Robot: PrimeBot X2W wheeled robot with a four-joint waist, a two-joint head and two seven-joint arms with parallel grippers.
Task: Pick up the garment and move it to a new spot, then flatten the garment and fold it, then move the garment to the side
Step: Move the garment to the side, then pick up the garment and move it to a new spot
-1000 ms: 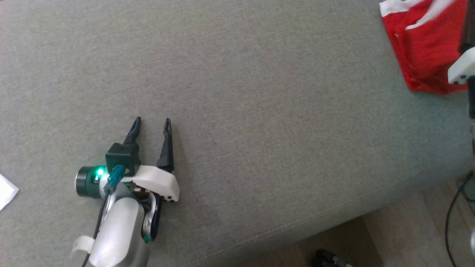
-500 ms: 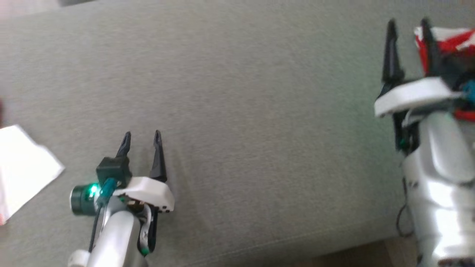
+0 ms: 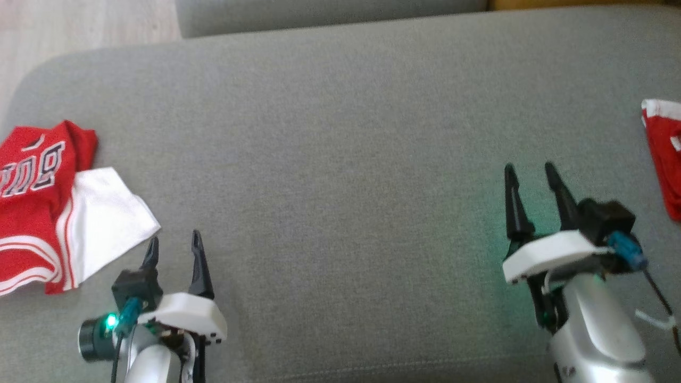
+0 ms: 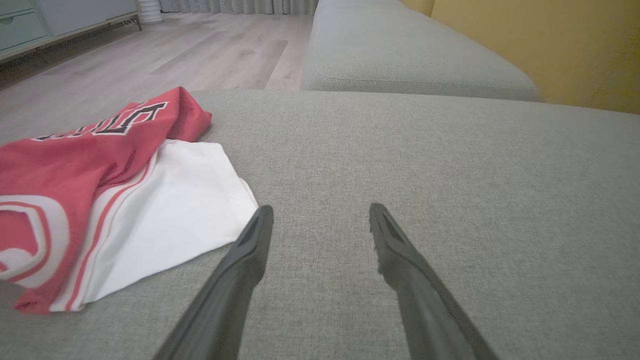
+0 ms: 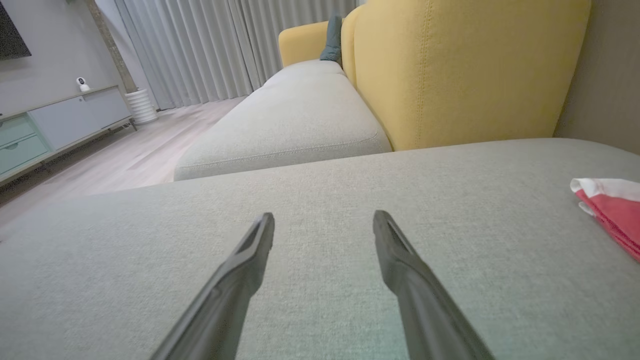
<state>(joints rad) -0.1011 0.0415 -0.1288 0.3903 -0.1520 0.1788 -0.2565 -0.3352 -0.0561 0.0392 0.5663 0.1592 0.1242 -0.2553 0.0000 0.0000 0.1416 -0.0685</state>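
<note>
Left gripper [image 3: 174, 236] sits just beside the red garment [image 3: 32, 213], right gripper [image 3: 529, 166] well apart from it; both gape wide, empty.

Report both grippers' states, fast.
Left gripper: open, holding nothing.
Right gripper: open, holding nothing.

The head view looks steeply down on the grey cushion [image 3: 340, 133]; both wrist views sit low and close over it, facing across. With the head view, the left one shares the lettered garment [image 3: 32, 213] at frame left, the right one the red cloth [image 3: 665, 165] at the right edge.
</note>
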